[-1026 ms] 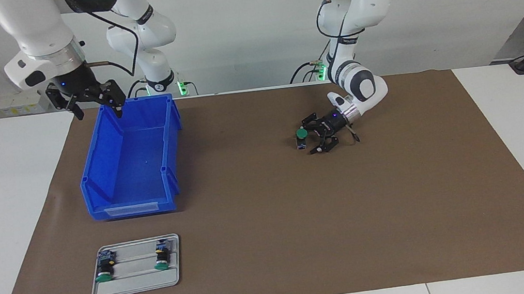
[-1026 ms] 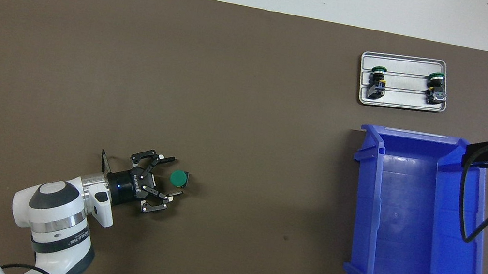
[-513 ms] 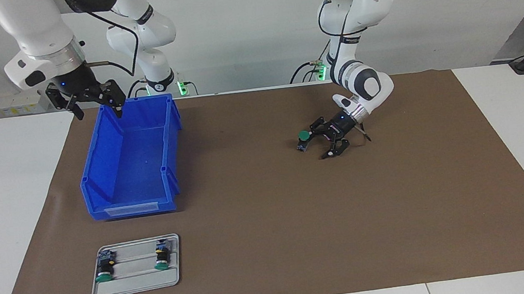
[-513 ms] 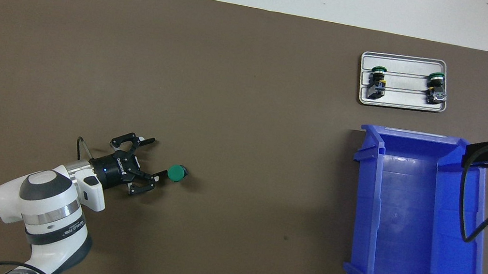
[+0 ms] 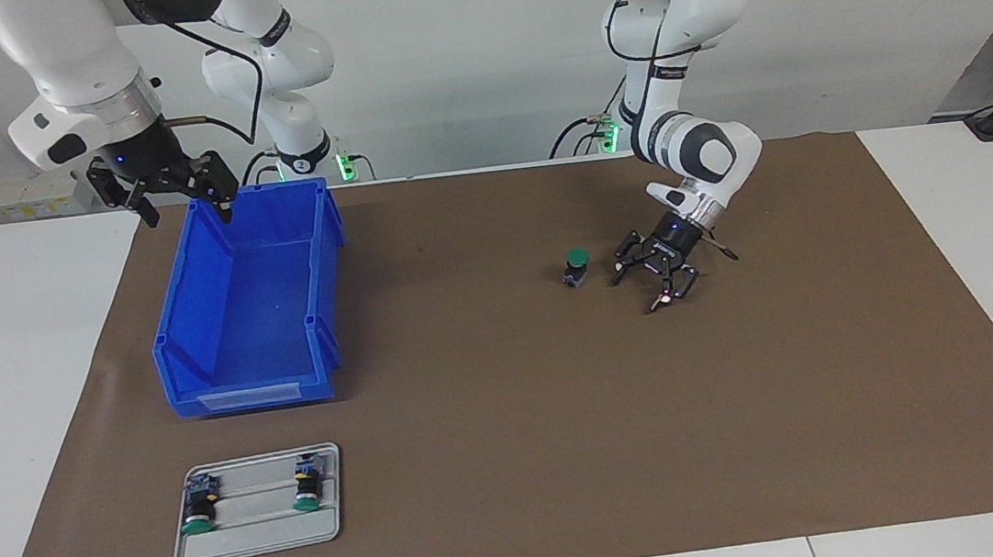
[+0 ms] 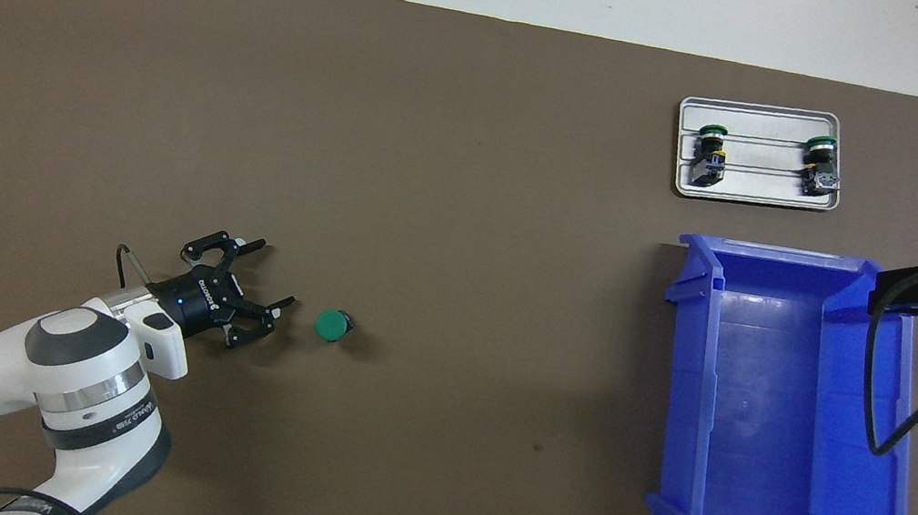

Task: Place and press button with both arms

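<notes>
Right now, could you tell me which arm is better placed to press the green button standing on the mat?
Probably the left: its open hand is beside the button, while the right hand waits over the blue bin's rim.

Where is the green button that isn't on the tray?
The button stands upright on the brown mat, toward the left arm's end, just clear of the open left gripper.

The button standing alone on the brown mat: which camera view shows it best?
The facing view: the button shows its green cap, collar and dark base, standing upright, apart from the open left gripper. The overhead view shows mostly its round cap.
</notes>
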Robot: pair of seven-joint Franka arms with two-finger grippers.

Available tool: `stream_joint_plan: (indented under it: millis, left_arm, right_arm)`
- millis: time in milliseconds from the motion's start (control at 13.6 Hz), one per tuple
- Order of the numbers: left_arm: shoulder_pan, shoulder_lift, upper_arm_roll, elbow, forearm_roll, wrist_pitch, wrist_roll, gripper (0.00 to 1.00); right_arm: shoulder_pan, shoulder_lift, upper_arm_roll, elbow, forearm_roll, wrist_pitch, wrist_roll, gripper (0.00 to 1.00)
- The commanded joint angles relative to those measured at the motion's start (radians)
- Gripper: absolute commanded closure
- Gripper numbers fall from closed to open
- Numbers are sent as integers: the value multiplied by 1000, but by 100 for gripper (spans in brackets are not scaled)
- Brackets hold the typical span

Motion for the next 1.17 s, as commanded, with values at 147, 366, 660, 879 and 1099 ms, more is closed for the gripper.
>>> stream_joint_plan:
  millis: [147, 366, 660, 879, 1099]
  left_arm:
    - [-34, 19, 0, 107, -2, 142, -175, 9]
    - [-37, 25, -1, 175, -2, 142, -321, 10]
    - [-38, 33, -4, 265, 0, 135, -531, 11]
    - [-38, 47, -9, 328, 0, 133, -692, 12]
    - [-34, 50, -9, 379, 0, 131, -832, 12]
  right_arm:
    - [0, -19, -6, -19, 18, -6, -25, 0]
    - [0, -19, -6, -19, 18, -6, -25, 0]
    - [0, -19, -6, -19, 18, -6, -25, 0]
    - [0, -19, -6, -19, 18, -6, -25, 0]
    - [0, -19, -6, -19, 18, -6, -25, 0]
